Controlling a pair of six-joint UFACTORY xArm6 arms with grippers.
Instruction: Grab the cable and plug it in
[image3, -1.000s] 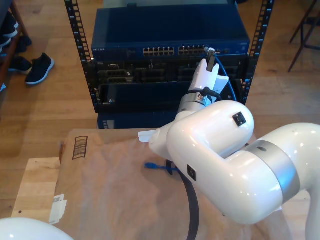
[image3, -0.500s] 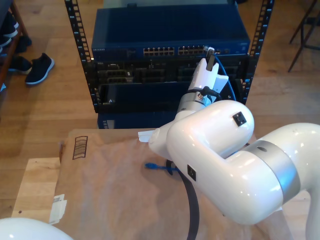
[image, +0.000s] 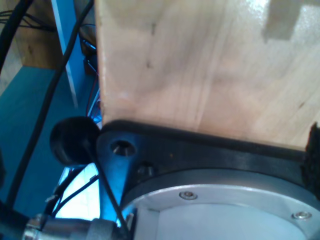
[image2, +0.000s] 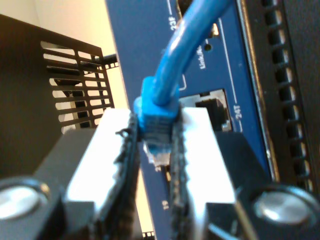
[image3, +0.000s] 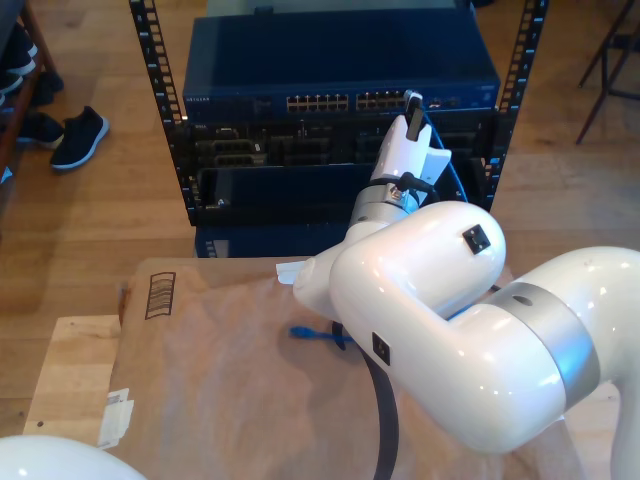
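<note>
White and bulky, my second arm (image3: 450, 300) reaches up from the bench (image3: 200, 390) toward the rack, its second claw (image2: 156, 150) clenched on the cable (image2: 175, 65) just behind the plug (image2: 156, 142). The padded fingers (image2: 112, 150) pinch the blue boot from both sides, and the translucent plug tip sits between them, right in front of the blue switch (image2: 145, 40) and close beside a port (image2: 215, 107) on its face. From the claw the cable curves away along that panel; in the exterior view a blue loop hangs beside the claw, and the far plug end (image3: 305, 332) lies on the brown paper covering the bench, well below the claw and partly hidden by the arm. Black perforated rack rails (image3: 150, 90) flank the equipment, wooden floor (image3: 80, 220) lies around it, and dark shoes (image3: 78, 135) stand far off at the exterior view's left. My first claw's state I cannot tell; its camera faces a pale wooden board (image: 210, 65) and dark cabling (image: 30, 125).
</note>
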